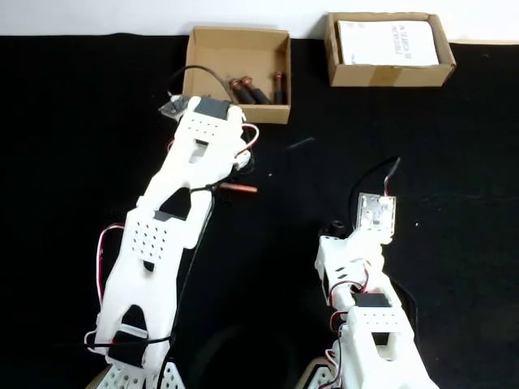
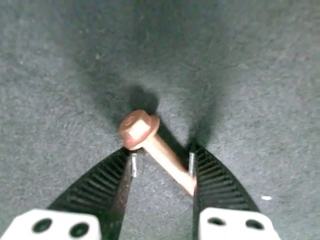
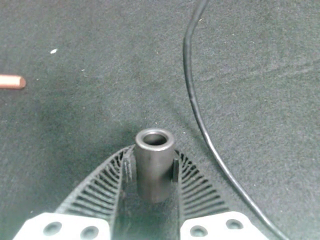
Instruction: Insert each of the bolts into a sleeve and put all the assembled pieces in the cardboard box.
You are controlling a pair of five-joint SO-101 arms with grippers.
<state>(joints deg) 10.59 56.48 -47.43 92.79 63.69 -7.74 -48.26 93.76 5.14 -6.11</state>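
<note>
Now left pincer (image 2: 162, 161) closes on bolt (image 2: 140, 130); right pincer (image 3: 152, 161) grips sleeve (image 3: 154, 172); sheet (image 1: 387, 42) print unreadable.

Two arms stand at the desk (image 1: 454, 203): one left arm (image 1: 174, 219) and one right arm (image 1: 369, 316). That makes two pincers, the left pincer (image 2: 162, 149) and the right pincer (image 3: 153, 152). Outside the boxes there is one bolt (image 2: 159, 152) and one sleeve (image 3: 154, 172). There are two boxes: one cardboard box (image 1: 217, 61) at upper centre and a second box (image 1: 389, 74) at upper right. Three assembled pieces (image 1: 238, 87) (image 1: 258, 91) (image 1: 278, 86) lie in the first, and one white sheet (image 1: 385, 42) in the second.
</note>
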